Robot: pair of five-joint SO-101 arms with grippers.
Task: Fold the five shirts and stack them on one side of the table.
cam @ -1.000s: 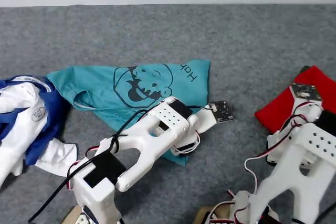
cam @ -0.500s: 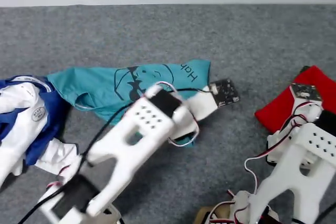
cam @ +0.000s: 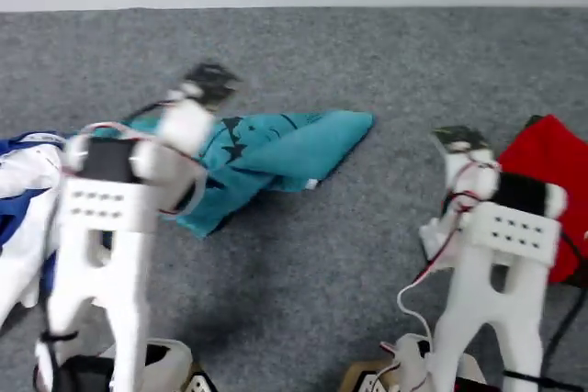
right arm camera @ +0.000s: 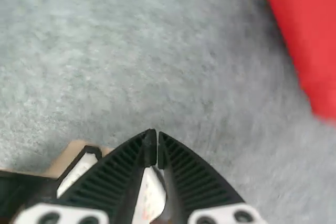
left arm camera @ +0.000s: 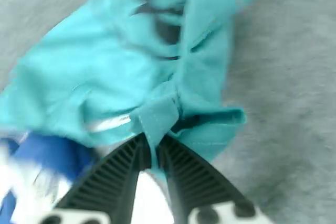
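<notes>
1. Since a second ago the left arm (cam: 110,199) has swung from the lower centre of the high view over to the left side. The teal shirt (cam: 276,144) came with it. It lay wide and flat then and is now pulled into a narrower, bunched shape.
2. Over the same interval the right arm (cam: 501,236) has shifted a little to the left. It now stands upright at the right of the high view, in front of part of the red shirt (cam: 551,158).
3. The left gripper (left arm camera: 153,141) has its jaws pressed together on a raised fold of the teal shirt's edge. Cloth is pinched between the ribbed fingers (left arm camera: 126,163).
4. The teal shirt lies on the grey table (cam: 367,254), left of centre in the high view. One corner points right and the other end passes under the left arm.
5. The blue-and-white shirt (cam: 23,195) is crumpled at the left edge of the high view. In the left wrist view its blue cloth (left arm camera: 44,156) lies against the teal shirt.
6. The right gripper (right arm camera: 152,136) has its jaws closed tip to tip with nothing between them, over bare table. The red shirt (right arm camera: 302,30) is near but apart from the tips.
7. The red shirt sits at the right edge of the high view, well apart from the teal shirt.
</notes>
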